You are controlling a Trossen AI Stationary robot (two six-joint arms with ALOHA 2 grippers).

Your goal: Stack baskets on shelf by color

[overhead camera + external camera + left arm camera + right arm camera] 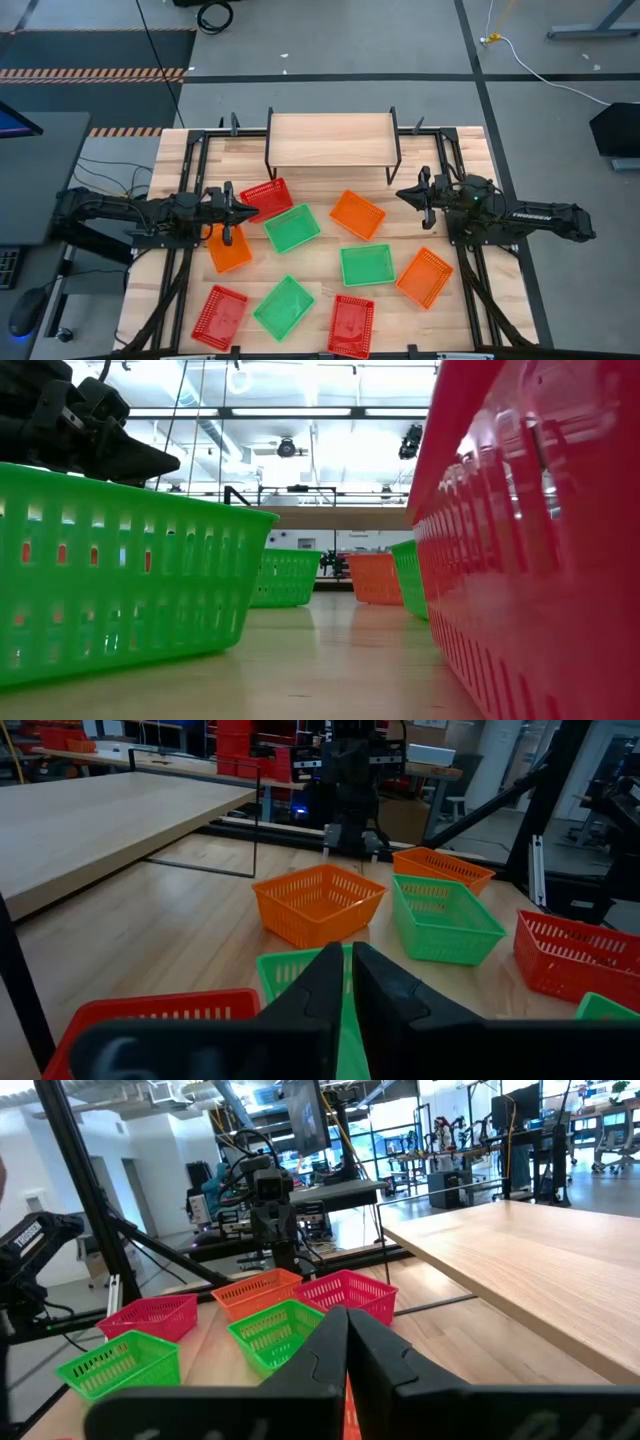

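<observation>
Lying scattered on the tabletop (190, 150) are nine baskets — red (219, 316), green (284, 306) and orange (424, 276) — none stacked. Farther back, the left gripper (250, 210) hovers over a red basket (266, 198), fingers pinched together, empty; the right gripper (403, 194) likewise closed. Beyond stands the bare shelf (330, 139).

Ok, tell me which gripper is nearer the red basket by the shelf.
Left. The left gripper is at the red basket, right by its edge; the right gripper hangs well across the table, beyond the orange basket.
</observation>
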